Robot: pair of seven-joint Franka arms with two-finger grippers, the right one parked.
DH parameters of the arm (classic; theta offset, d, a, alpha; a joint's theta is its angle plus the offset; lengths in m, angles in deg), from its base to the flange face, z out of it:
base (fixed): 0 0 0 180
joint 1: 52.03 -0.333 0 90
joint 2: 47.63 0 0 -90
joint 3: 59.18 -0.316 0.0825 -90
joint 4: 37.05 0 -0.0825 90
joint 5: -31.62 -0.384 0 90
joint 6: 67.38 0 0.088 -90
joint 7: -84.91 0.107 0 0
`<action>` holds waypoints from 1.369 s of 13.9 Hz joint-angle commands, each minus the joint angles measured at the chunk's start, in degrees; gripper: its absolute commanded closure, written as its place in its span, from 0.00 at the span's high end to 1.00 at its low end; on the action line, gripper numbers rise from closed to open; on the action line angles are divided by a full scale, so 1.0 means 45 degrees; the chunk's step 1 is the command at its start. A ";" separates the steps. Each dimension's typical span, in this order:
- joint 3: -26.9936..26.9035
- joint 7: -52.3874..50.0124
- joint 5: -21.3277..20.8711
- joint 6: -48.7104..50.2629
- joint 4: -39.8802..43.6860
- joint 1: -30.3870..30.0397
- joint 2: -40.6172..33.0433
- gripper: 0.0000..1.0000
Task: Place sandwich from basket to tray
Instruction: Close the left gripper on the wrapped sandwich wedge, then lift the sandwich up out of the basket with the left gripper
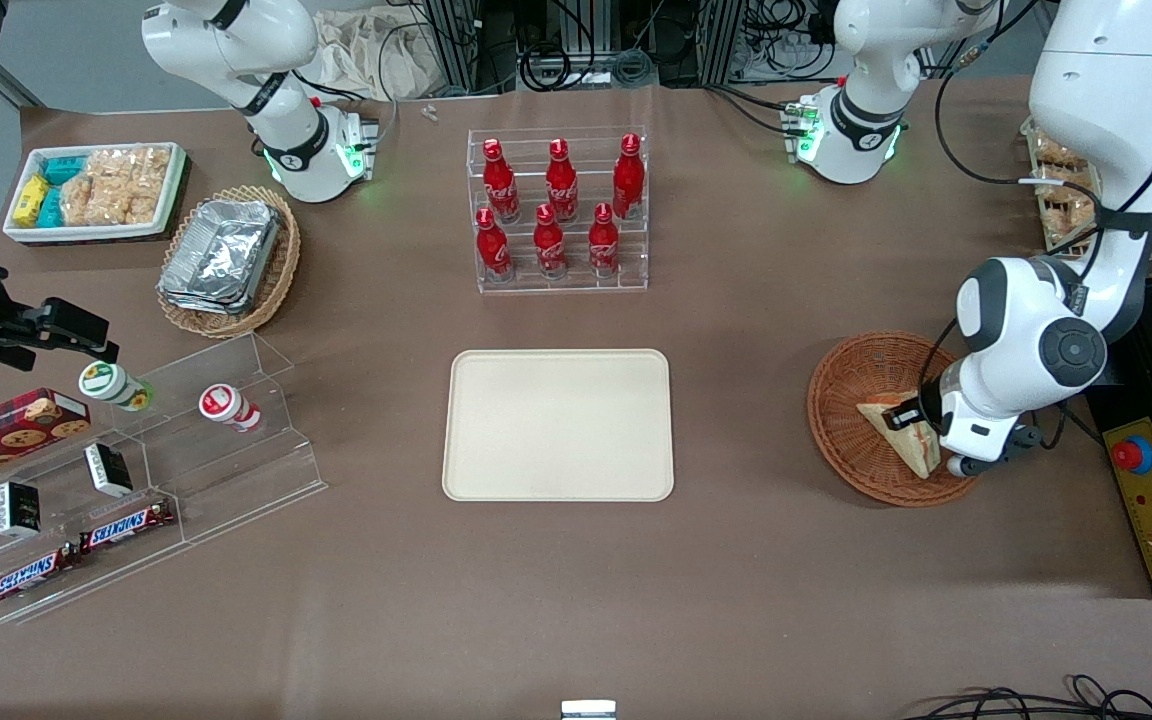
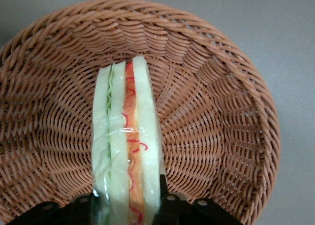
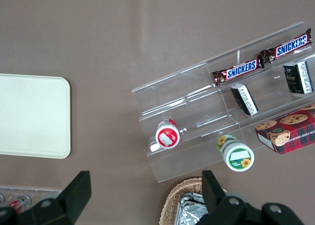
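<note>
From the front, the claw (image 1: pixel 908 415) is sitting low in the basket (image 1: pixel 851 385), pinching the sandwich (image 1: pixel 904 437), which is resting inside it; the tray (image 1: pixel 558 424) is lying well apart in the middle of the table. The arm is hiding the fingertips here. In the left wrist view, the sandwich (image 2: pixel 127 146) is standing on edge, its long axis running straight out from the fingers (image 2: pixel 162 198) flanking its faces; the near end is cut off.

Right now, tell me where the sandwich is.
The sandwich sits in the basket toward the working arm's end of the table, with the gripper closed on its sides; the tray lies apart, mid-table.
</note>
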 commanded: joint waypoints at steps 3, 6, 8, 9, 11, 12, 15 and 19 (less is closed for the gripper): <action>0.0128 -0.0247 -0.0331 0.2678 0.1164 0.0055 -0.1239 0.00; 0.0850 -0.0149 -0.0331 0.7731 0.4554 0.0074 -0.1596 0.00; 0.1065 -0.0090 -0.0253 1.0122 0.7095 0.0075 -0.1537 0.00; 0.1182 -0.0070 -0.0233 1.0712 0.8016 0.0075 -0.1517 0.00; 0.1280 -0.0012 -0.0058 1.1690 0.8920 0.0056 -0.1634 0.00; 0.1319 0.0027 0.0097 1.1849 0.9039 0.0075 -0.1634 0.00; 0.2116 -0.0031 0.0509 1.1812 0.9021 0.0075 -0.1595 0.00; 0.3329 -0.0206 0.0606 1.1092 0.8730 0.0211 -0.1205 0.00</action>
